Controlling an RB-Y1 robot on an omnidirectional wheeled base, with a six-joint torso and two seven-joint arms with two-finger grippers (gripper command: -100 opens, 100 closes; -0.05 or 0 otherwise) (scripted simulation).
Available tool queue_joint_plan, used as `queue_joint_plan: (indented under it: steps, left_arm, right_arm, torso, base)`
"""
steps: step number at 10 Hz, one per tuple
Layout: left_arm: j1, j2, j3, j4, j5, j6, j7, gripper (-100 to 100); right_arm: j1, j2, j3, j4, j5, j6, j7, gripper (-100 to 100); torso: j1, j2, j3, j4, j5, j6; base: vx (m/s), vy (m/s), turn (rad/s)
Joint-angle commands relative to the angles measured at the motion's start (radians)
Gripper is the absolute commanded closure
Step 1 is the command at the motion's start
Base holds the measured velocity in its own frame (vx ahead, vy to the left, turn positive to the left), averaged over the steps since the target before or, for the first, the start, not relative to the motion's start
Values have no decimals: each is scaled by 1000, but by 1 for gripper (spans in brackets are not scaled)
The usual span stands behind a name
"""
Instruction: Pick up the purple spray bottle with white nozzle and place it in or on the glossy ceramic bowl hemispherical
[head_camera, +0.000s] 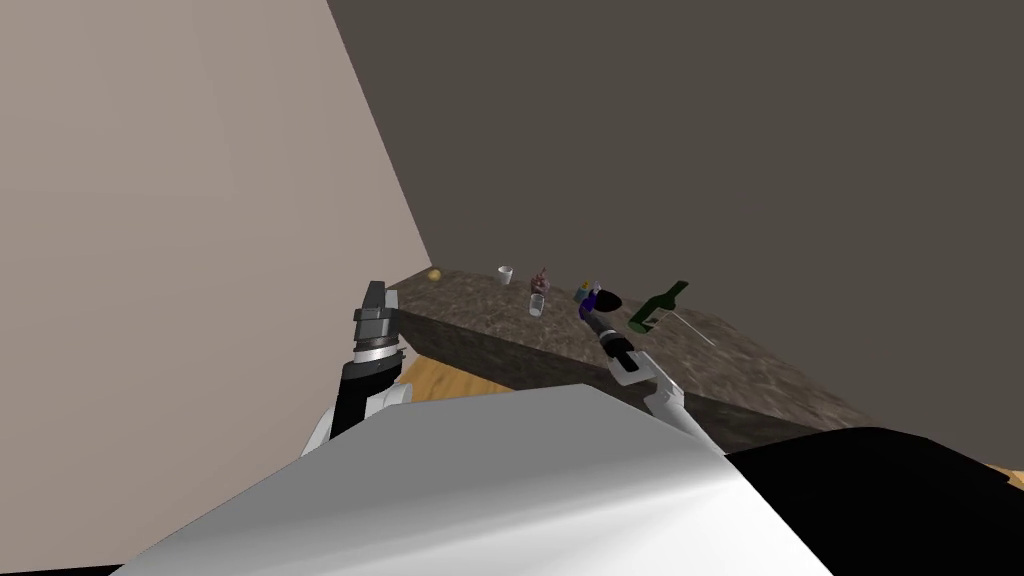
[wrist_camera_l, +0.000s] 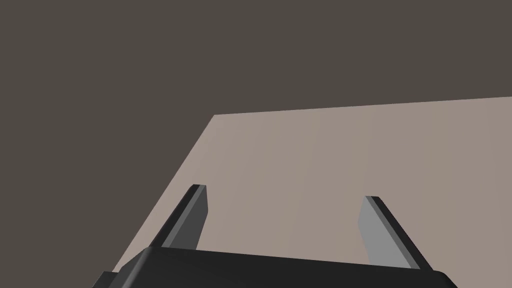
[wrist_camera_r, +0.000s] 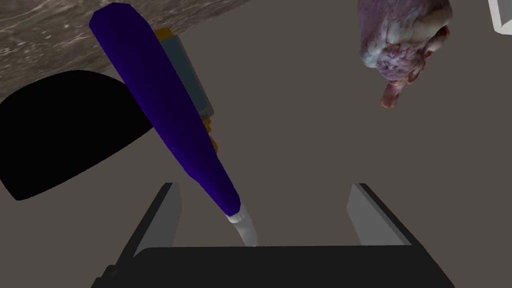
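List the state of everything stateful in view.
Spray bottle: upright, ungripped.
Right gripper: open, nozzle between, no contact.
Left gripper: open, empty.
Bowl: beside spray bottle; contents cannot tell.
Green bottle: upright on counter.
Glass: upright.

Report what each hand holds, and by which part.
Nothing. The left hand and right hand are open; the purple spray bottle sits between the right's fingers, neither pressing it.

Looks like a home kitchen: stone counter (head_camera: 760, 370) against bare walls (head_camera: 200, 250), set with cup (head_camera: 506, 275), glass (head_camera: 536, 304), green bottle (head_camera: 657, 307) and raw meat (wrist_camera_r: 400, 40), over wood floor (head_camera: 440, 380).
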Motion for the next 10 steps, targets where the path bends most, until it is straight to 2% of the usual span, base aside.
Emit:
queue_joint_plan:
  steps: [1, 6, 10]
  left_arm:
    - [0, 0, 0, 0, 0, 0, 0, 0]
    - [0, 0, 0, 0, 0, 0, 0, 0]
    - [0, 0, 0, 0, 0, 0, 0, 0]
  right_arm:
    - [-5, -36, -19, 46, 23, 35, 20, -100]
    - [-46, -136, -59, 172, 86, 137, 68, -100]
    - [-67, -190, -80, 238, 120, 190, 94, -100]
  torso:
    - [0, 0, 0, 0, 0, 0]
    - [1, 0, 0, 0, 0, 0]
    - [-2, 1, 0, 0, 0, 1]
  base:
    - [-1, 81, 127]
    - [16, 77, 120]
    - [18, 47, 83]
